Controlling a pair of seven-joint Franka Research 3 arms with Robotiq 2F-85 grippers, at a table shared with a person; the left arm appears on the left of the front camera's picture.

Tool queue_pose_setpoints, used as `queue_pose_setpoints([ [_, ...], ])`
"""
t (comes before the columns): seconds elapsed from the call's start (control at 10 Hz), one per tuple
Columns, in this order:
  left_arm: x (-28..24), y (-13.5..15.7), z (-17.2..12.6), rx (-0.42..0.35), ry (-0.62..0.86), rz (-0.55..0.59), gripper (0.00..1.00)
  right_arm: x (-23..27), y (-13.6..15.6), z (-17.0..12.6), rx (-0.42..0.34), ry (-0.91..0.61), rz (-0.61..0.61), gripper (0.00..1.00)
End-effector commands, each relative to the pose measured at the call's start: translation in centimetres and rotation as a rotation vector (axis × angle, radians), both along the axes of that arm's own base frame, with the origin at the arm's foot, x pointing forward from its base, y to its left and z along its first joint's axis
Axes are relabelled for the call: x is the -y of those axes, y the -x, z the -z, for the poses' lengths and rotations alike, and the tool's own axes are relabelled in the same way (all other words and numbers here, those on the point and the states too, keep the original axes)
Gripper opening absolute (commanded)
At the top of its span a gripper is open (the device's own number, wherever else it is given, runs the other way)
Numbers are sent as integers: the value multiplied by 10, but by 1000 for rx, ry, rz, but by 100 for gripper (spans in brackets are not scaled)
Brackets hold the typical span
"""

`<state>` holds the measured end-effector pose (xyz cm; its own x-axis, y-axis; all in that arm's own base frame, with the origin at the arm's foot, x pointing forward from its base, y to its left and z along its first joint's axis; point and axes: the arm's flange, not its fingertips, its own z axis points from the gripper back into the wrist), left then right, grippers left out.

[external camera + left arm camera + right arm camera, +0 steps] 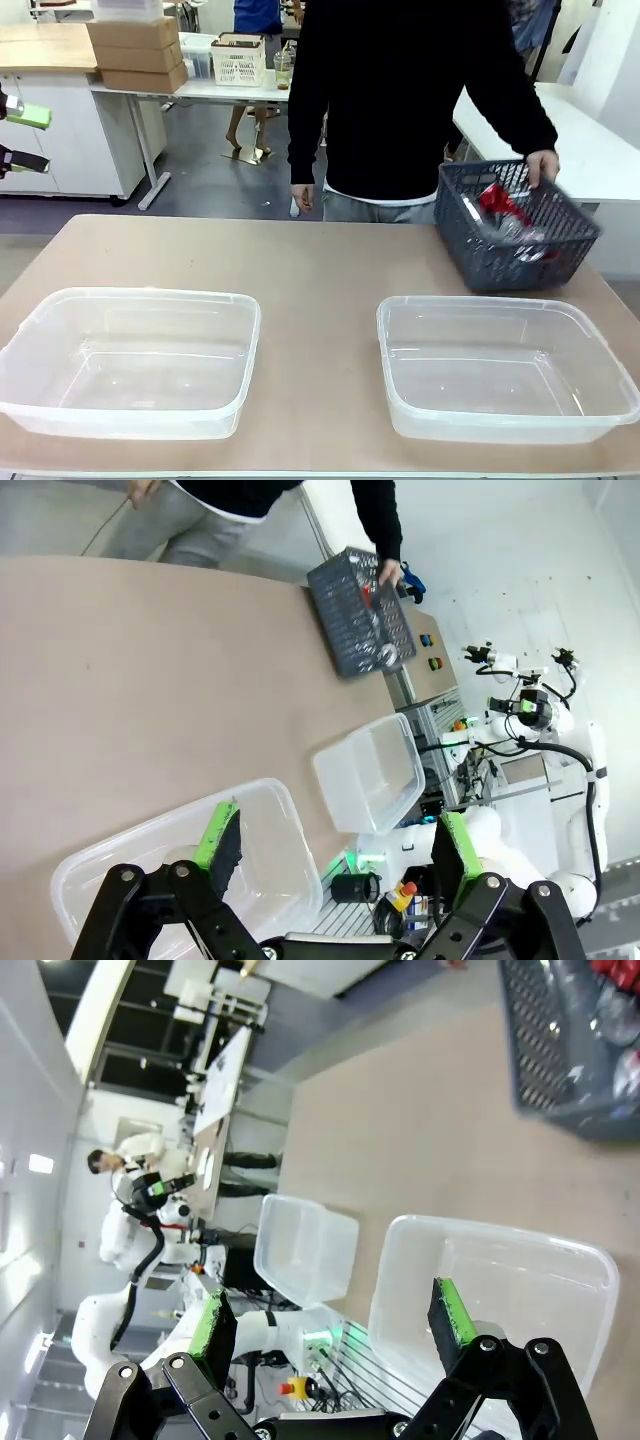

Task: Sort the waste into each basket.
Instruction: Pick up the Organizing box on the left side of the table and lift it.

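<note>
Two clear baskets stand empty on the brown table: the left basket and the right basket. The waste, with red cans and shiny pieces among it, lies in a dark grey crate. A person's hand holds that crate at the far right of the table. My left gripper hangs open high up, to the left of the left basket, with nothing between its fingers. My right gripper hangs open high up, to the right of the right basket, also holding nothing. Green pads of the left gripper show at the front view's left edge.
The person in black stands at the far side, behind the table's middle. Bare tabletop runs between the baskets and along the far edge. In the right wrist view the crate sits beyond the right basket. Desks and boxes stand in the background.
</note>
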<state>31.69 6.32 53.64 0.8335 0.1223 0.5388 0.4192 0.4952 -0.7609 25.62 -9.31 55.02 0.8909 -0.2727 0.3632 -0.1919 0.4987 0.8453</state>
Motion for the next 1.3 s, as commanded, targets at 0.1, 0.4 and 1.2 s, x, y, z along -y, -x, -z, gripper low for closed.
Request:
queue_pose_setpoints([
  [0.1,-2,-3,0,28,16,4,100,3,-4,0,32,-15,-7,100],
  [0.4,6,9,-8,-84,-288,152,100,-147,-23,-23,-39,80,-186,100],
  [1.2,1,36,5,-208,-660,199,100,-341,31,43,-155,408,-431,100],
])
